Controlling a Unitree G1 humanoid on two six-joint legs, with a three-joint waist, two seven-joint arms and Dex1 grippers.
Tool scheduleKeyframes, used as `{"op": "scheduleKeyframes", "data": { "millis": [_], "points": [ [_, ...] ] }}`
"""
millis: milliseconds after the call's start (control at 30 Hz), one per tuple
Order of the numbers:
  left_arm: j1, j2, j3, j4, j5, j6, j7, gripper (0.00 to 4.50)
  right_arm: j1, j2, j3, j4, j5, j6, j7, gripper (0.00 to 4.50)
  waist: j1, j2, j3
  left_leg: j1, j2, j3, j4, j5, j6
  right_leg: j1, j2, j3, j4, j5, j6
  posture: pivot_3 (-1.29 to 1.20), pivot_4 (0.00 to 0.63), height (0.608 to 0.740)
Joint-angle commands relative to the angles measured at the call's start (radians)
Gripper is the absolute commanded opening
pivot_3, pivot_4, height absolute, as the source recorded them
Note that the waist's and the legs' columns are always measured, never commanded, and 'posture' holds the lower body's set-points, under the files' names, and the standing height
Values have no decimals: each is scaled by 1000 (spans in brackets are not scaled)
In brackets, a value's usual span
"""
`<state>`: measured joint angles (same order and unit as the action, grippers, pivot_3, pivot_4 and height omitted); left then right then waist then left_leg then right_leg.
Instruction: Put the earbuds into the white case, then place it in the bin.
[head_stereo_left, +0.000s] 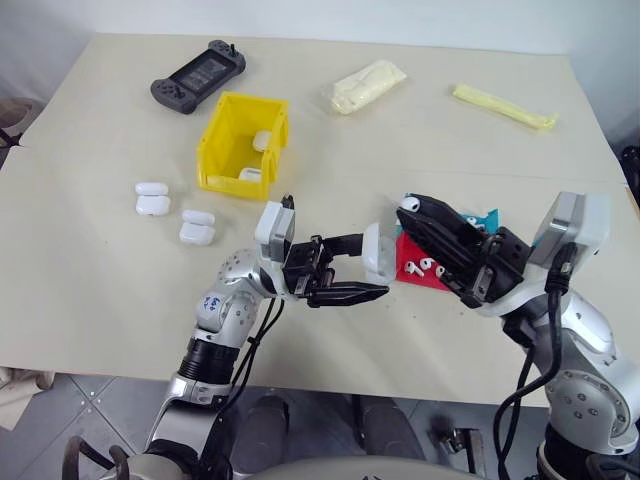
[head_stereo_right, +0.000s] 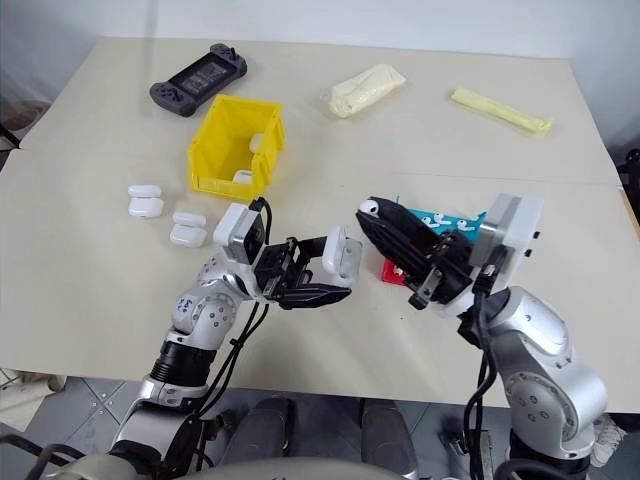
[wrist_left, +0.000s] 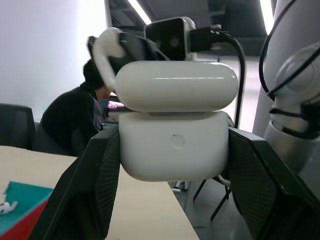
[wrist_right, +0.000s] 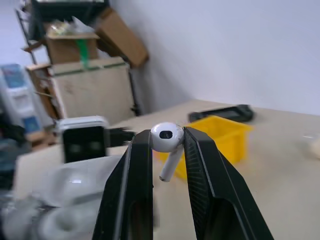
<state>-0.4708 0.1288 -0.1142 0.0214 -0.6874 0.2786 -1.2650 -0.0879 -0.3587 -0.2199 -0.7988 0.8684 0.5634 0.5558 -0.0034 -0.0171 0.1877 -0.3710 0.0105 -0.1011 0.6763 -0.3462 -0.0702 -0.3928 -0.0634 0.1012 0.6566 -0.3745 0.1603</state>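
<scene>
A glossy white rounded plastic earbud case (wrist_left: 176, 130) between black gripper fingers (wrist_left: 85, 190), a bright yellow plastic bin (head_stereo_left: 222, 150), red and teal trays (head_stereo_left: 412, 268) on a cream table (head_stereo_left: 90, 290)

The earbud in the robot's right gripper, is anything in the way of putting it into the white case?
Nothing visible. The right gripper pinches an earbud close to the white case, which the left gripper holds with its lid open. Only open air lies between them.

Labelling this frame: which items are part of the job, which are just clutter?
In play:
- white case, held in left gripper
- earbud, pinched in right gripper
- spare earbuds on red tray
- yellow bin

Clutter:
- game controller
- cream packet
- yellow wrapper
- extra cases
</scene>
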Motion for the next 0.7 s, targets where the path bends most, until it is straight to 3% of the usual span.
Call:
{"op": "scheduleKeyframes", "data": {
  "millis": [33,700],
  "points": [
    [-19,-15,17,-26,-33,12,17,2791,29,5,23,-36,22,-44,-10,511,0,0,0,0,0,0,0,0,0,0,0,0,0,0,0,0,150,740],
    [-16,-43,12,-59,-44,45,33,2791,60,-9,147,33,-67,-150,3,511,0,0,0,0,0,0,0,0,0,0,0,0,0,0,0,0,150,740]
  ]
}}
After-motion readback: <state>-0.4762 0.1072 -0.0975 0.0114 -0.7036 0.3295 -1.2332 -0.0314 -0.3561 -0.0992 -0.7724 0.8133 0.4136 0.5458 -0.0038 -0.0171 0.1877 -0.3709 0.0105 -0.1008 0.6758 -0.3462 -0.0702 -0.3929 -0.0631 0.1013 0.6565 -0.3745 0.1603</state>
